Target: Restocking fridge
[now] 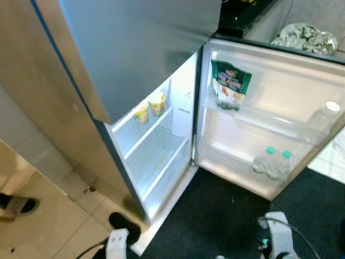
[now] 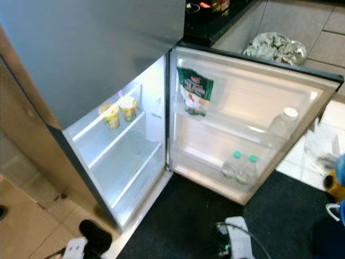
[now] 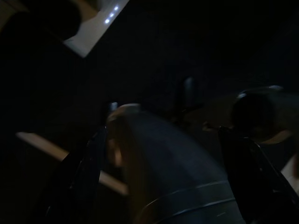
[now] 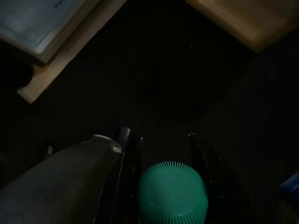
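Observation:
The fridge [image 1: 161,156] stands open, its door [image 1: 302,91] swung out to the right. Two yellow cups [image 1: 149,107] sit on its upper shelf. In the door, a green bag [image 1: 230,84] hangs in the top rack, a white-capped bottle [image 1: 323,118] stands further right, and two green-capped bottles [image 1: 274,163] stand in the bottom rack. My right gripper [image 4: 161,137] is shut on a green-capped bottle [image 4: 173,193], low over the dark mat. My left gripper [image 3: 149,105] hangs in shade, open and empty.
A black mat [image 1: 215,216] lies before the fridge, with tan tiles [image 1: 48,216] to the left. A dark shoe [image 1: 124,222] rests by the fridge's bottom corner and a sandal [image 1: 19,204] at the far left. A crumpled cloth [image 1: 304,38] lies behind the door.

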You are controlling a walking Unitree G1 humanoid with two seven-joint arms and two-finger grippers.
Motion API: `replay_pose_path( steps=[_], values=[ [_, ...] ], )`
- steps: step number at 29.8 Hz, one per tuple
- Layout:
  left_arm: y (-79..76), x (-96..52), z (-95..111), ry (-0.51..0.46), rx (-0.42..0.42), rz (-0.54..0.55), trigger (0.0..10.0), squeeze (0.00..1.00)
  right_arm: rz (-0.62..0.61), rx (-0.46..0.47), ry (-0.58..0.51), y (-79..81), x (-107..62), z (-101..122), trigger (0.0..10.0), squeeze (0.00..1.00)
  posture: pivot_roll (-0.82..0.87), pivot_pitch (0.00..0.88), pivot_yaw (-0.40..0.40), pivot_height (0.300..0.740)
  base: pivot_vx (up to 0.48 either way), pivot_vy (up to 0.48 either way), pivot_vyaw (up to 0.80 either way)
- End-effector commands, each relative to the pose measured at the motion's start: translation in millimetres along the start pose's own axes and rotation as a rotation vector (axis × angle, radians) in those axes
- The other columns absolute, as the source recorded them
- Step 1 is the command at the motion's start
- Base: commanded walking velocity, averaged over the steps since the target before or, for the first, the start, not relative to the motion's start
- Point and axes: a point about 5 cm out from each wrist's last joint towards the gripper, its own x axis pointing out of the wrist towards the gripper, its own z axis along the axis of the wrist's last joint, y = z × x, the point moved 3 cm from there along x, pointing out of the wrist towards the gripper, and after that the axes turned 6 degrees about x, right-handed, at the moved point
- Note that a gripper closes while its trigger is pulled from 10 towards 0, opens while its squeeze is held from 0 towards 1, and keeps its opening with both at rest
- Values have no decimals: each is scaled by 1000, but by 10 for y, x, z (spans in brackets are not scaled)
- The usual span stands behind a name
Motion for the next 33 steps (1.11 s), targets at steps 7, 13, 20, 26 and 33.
replay_pose_path(
  steps=[7, 13, 20, 26, 33],
  values=[
    [6, -28, -111, 32, -17, -1, 10000, 0, 39, -61, -14, 85, 23, 60, 10000, 0, -39, 45, 17, 740, 0, -430, 776],
    [0, -24, -100, 28, -18, -6, 10000, 0, 43, -79, -30, 91, 29, 110, 10000, 0, -38, 44, 16, 740, 0, -433, 779],
    [-8, -25, -115, 31, -21, -7, 10000, 0, 44, -87, -55, 93, 36, 183, 10000, 0, -42, 48, 18, 740, 0, -431, 258],
    [17, -27, -106, 22, -48, 14, 10000, 0, 98, -107, -87, 172, 56, 312, 10000, 0, -42, 53, 18, 740, 0, -59, 0],
    [16, -26, -88, 15, -49, 6, 10000, 0, 156, -142, -130, 266, 71, 470, 10000, 0, -42, 57, 20, 740, 0, 0, 0]
  ],
)
